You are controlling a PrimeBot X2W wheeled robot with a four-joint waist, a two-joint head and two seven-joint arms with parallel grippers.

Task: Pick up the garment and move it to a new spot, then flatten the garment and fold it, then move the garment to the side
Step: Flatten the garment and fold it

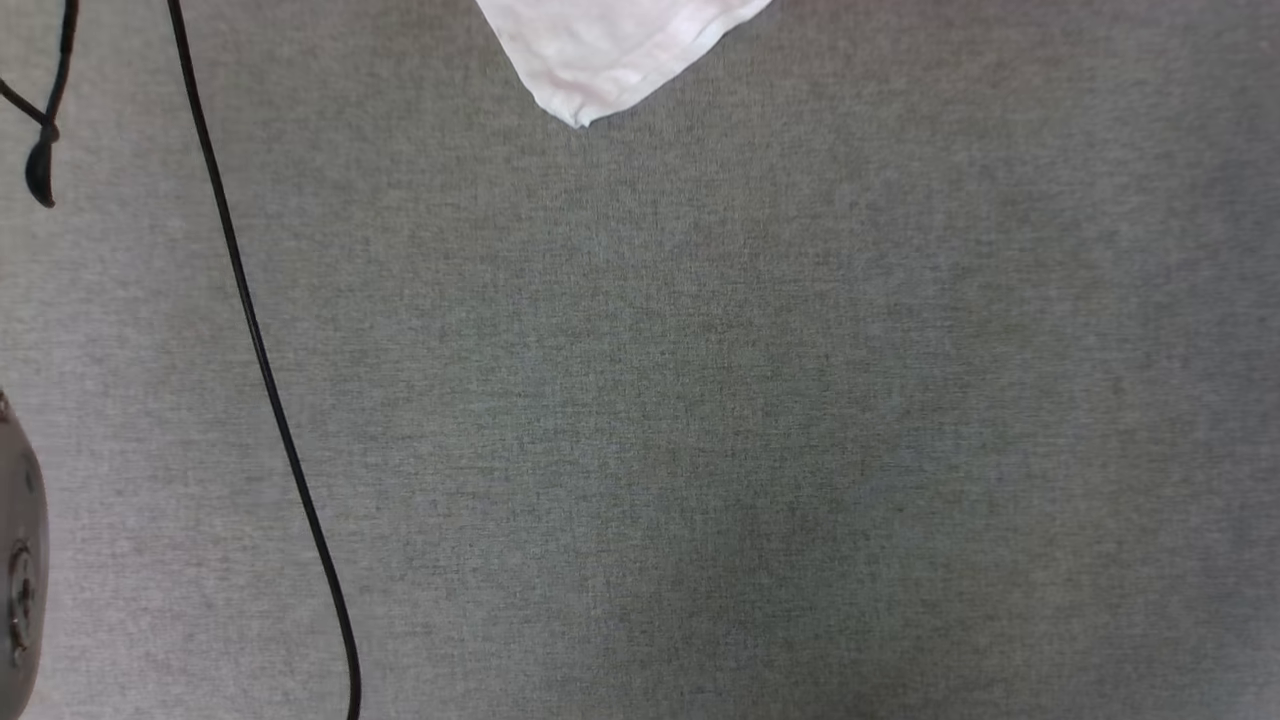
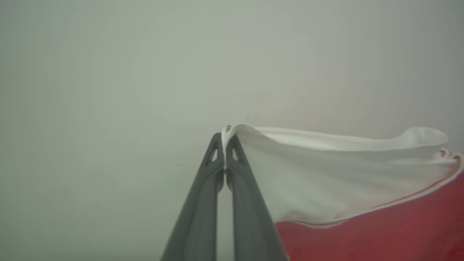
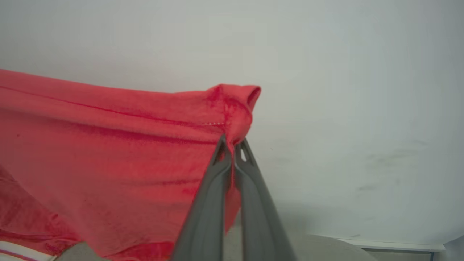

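The garment is a red shirt with white sleeves, held up off the surface by both arms. In the left wrist view my left gripper [image 2: 225,139] is shut on the edge of a white sleeve [image 2: 319,174], and red cloth [image 2: 380,232] hangs below it to the right. In the right wrist view my right gripper [image 3: 232,145] is shut on a corner of the red hem [image 3: 232,105], with the red body [image 3: 101,152] stretching away to the left. In the head view a white corner of the garment [image 1: 600,50] hangs down at the top middle over the grey surface.
A grey fabric-covered surface [image 1: 700,400] spreads across the head view. A black cable [image 1: 262,360] runs down its left side, and a grey rounded part [image 1: 20,560] sits at the left edge. A pale wall [image 3: 362,90] stands behind the right gripper.
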